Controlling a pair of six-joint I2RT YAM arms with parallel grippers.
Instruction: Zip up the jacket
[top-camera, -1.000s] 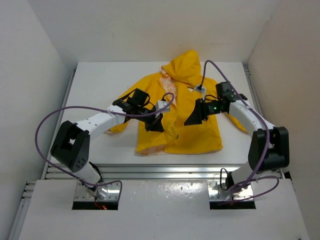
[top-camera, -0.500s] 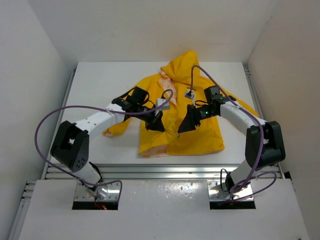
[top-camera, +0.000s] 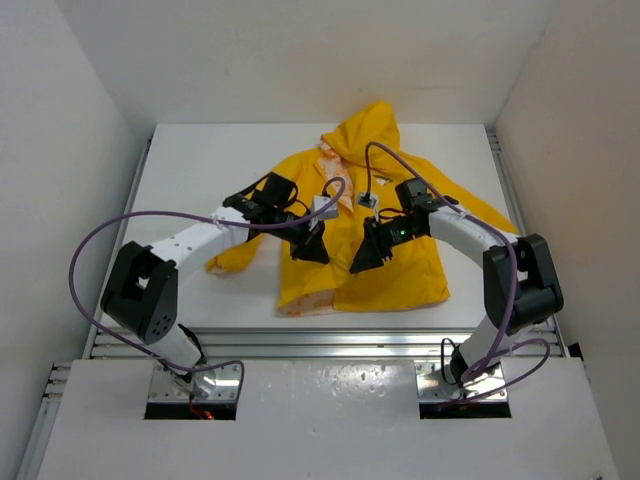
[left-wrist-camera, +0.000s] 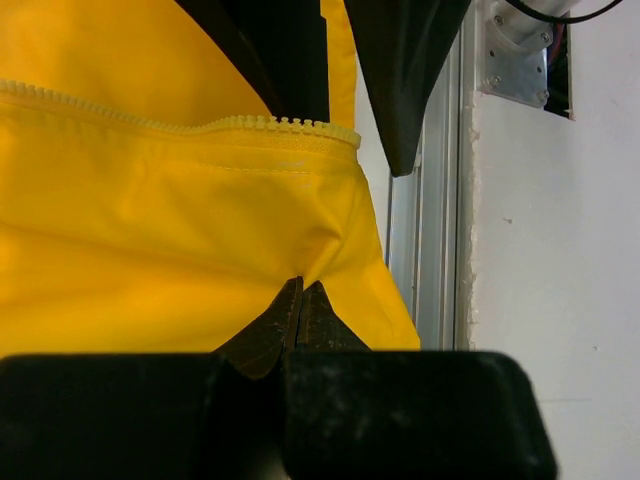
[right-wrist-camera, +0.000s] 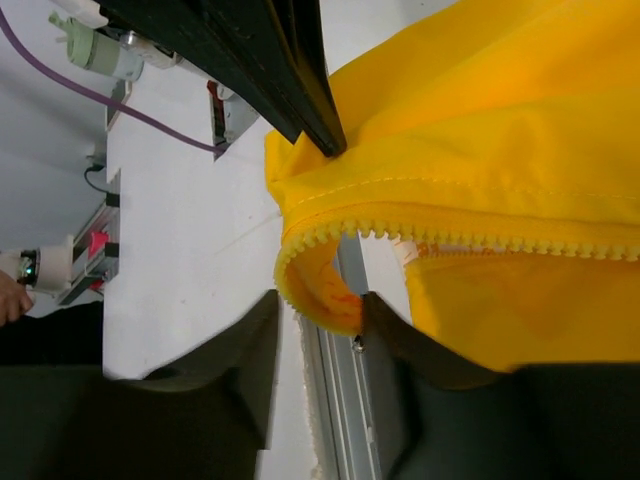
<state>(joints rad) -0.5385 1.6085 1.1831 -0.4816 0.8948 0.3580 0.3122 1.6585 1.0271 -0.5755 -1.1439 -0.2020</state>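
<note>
Two grippers meet the jacket (top-camera: 405, 275) — left gripper (left-wrist-camera: 300, 297) pinching its fabric, right gripper (right-wrist-camera: 320, 312) parted around its zipper edge (right-wrist-camera: 330, 236).

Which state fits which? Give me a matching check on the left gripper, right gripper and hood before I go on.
Things:
1 left gripper
2 right gripper
3 hood

States:
A at the far end of the jacket
B open, astride the zipper edge
C shut on the jacket

Pairs: 1-C, 2-B, 3-A
</note>
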